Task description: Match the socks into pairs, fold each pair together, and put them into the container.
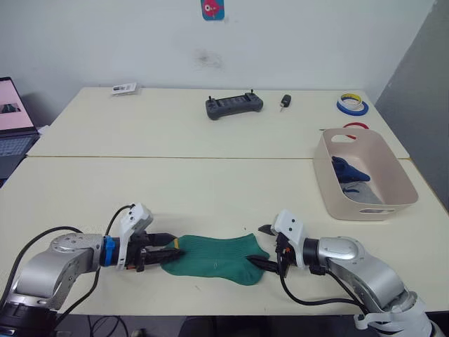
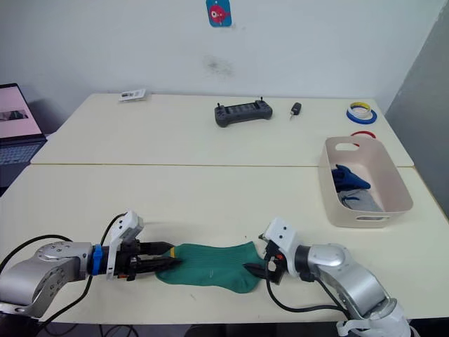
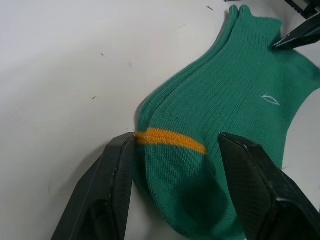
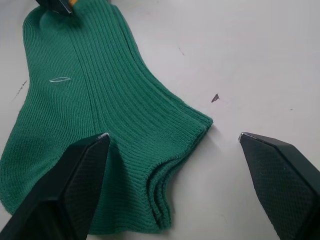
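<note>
Green socks (image 1: 214, 258) lay stacked flat near the desk (image 1: 210, 189) front edge. Left end effector (image 1: 163, 250) straddled the toe, fingers apart; right end effector (image 1: 261, 246) open wide at the cuff. Soft, limp, light; cuff edge looked best to pinch.

No readable text, brand or number anywhere. Only marks: wall sticker (image 1: 212, 9) above the table (image 1: 175, 133), pink on blue, design not legible; small white leaf-shaped outline logo (image 3: 271, 99) on the green sock (image 3: 225, 115), no letters; sock also carries a yellow stripe (image 3: 172, 140).
</note>
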